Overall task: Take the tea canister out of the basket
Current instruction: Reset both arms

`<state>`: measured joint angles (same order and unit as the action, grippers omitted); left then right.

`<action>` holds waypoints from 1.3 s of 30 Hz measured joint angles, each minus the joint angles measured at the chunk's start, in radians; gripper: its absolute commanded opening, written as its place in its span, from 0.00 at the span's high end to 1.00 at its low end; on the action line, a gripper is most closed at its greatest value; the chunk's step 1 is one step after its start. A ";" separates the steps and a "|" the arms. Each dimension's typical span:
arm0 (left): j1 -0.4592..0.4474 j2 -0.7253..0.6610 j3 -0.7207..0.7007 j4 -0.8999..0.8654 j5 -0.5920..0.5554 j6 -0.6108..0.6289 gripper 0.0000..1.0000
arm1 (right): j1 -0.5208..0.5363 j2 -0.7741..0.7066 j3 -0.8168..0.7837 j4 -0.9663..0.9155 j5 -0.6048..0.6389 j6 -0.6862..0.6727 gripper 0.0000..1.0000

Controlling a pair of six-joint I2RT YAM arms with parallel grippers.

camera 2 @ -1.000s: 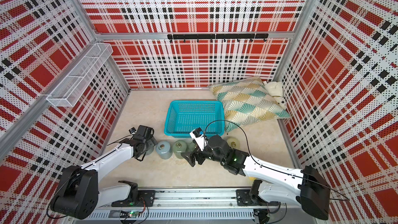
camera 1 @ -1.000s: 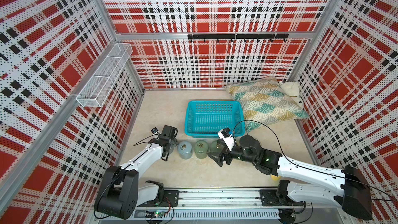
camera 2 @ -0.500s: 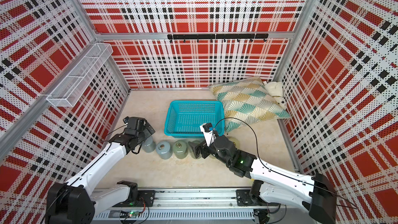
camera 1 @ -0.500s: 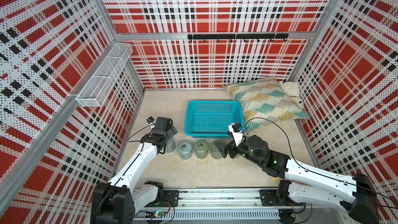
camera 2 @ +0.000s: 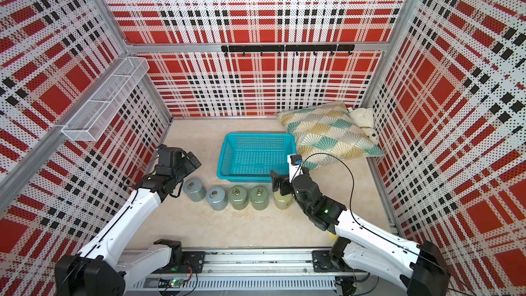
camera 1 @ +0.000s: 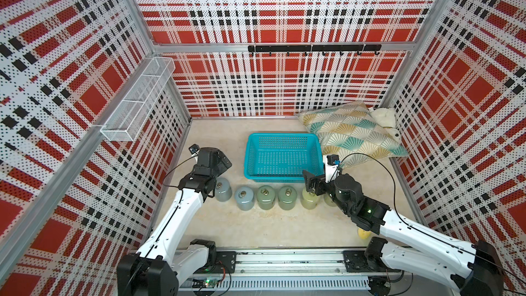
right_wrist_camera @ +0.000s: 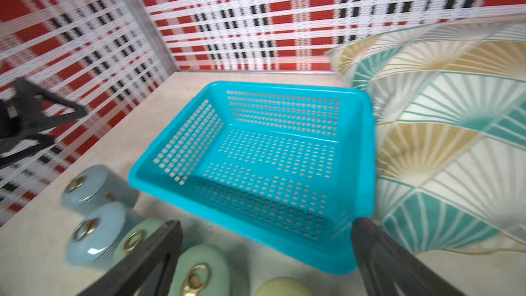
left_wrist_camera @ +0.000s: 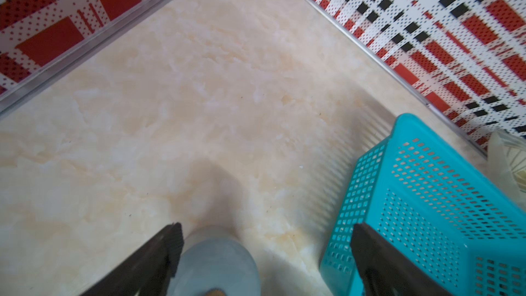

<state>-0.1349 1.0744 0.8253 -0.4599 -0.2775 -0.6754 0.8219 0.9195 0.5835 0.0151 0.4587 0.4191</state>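
The turquoise basket [camera 1: 280, 138] [camera 2: 257, 139] [right_wrist_camera: 353, 115] stands mid-table with nothing in it. Several tea canisters stand in a row on the table in front of it, from grey-blue [camera 1: 223, 192] [camera 2: 194, 189] [left_wrist_camera: 219, 263] through green [camera 1: 266, 197] [right_wrist_camera: 199, 263] to yellow-green [camera 1: 309, 199] [camera 2: 282, 200]. My left gripper [camera 1: 221, 163] [camera 2: 191, 162] [left_wrist_camera: 267, 240] hangs open above and behind the leftmost canister. Over the yellow-green one, by the basket's near right corner, my right gripper [camera 1: 310, 181] [camera 2: 277, 185] [right_wrist_camera: 266, 232] is open and holds nothing.
A fan-patterned pillow [camera 1: 353, 135] and a white plush toy [camera 1: 385, 118] fill the back right corner. A white wire rack [camera 1: 139, 101] hangs on the left wall, a black hook rail [camera 1: 313, 48] on the back wall. Something small and yellow [camera 1: 363, 233] lies under the right arm.
My left gripper rose and drew back off the leftmost canister. My right gripper drew back to the right along the row, uncovering the yellow-green canisters.
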 measured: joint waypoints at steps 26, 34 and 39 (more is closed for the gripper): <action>0.097 0.305 -0.370 1.116 -0.216 0.439 0.01 | -0.596 0.375 -0.176 0.505 0.245 -0.277 0.00; 0.118 0.349 -0.433 1.307 -0.174 0.520 0.01 | -0.639 0.500 -0.270 0.843 0.148 -0.350 0.00; 0.139 0.402 -0.475 1.429 -0.132 0.529 0.01 | -0.653 0.568 -0.306 1.004 0.082 -0.372 0.00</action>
<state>0.0044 1.4761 0.3500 0.9688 -0.4099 -0.1463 0.1684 1.4879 0.2775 1.0187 0.5407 0.0475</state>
